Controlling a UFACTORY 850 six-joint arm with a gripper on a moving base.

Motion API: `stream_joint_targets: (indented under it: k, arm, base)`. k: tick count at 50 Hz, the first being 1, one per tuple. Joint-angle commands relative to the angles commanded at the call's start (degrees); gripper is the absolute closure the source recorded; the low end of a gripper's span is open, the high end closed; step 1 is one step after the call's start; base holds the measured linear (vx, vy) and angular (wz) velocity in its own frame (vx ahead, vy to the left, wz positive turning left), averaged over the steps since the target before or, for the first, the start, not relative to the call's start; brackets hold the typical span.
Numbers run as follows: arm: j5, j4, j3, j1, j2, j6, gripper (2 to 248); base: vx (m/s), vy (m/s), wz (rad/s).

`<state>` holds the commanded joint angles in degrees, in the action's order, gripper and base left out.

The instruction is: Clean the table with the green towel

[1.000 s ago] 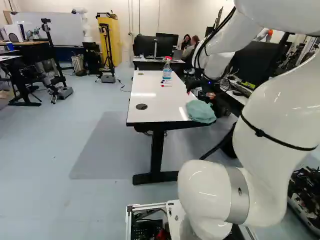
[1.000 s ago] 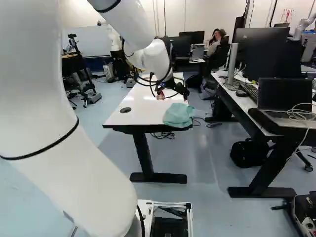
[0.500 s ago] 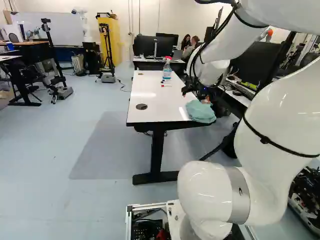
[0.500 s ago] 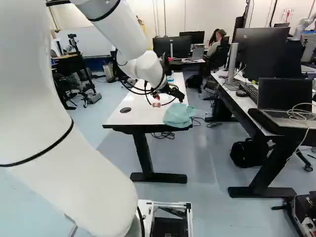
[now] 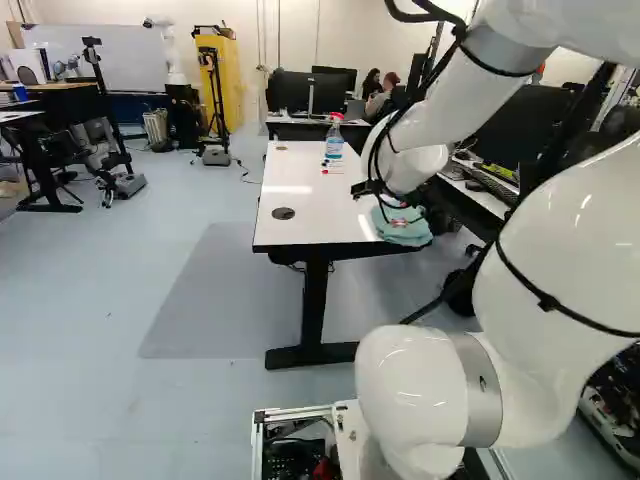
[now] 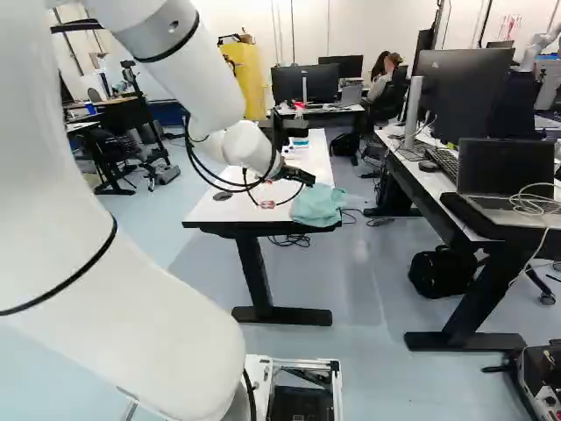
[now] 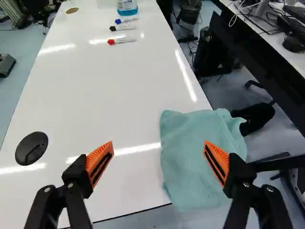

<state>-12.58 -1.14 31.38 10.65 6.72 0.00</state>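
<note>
- The green towel (image 7: 193, 164) lies at the table's (image 7: 105, 95) near right corner, rumpled, soft-looking, overhanging the edge, with no clear long axis.
- It is right of the gripper's (image 7: 159, 143) middle, below one finger; centring likely needs a rightward shift.
- The fingers stand wide apart, holding nothing.

On the bench (image 7: 95, 95) I can count one green towel (image 7: 190, 167), one bottle (image 7: 127, 6), three markers (image 7: 125, 27) and two round fittings (image 7: 31, 148).
</note>
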Motion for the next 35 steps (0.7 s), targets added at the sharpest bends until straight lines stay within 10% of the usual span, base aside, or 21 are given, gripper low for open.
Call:
stream_joint_targets:
  k: [35]
  arm:
    - [-20.38, 0.62, -14.37, -5.80, 5.05, 0.00, 3]
  base:
    - [0.000, 0.000, 0.000]
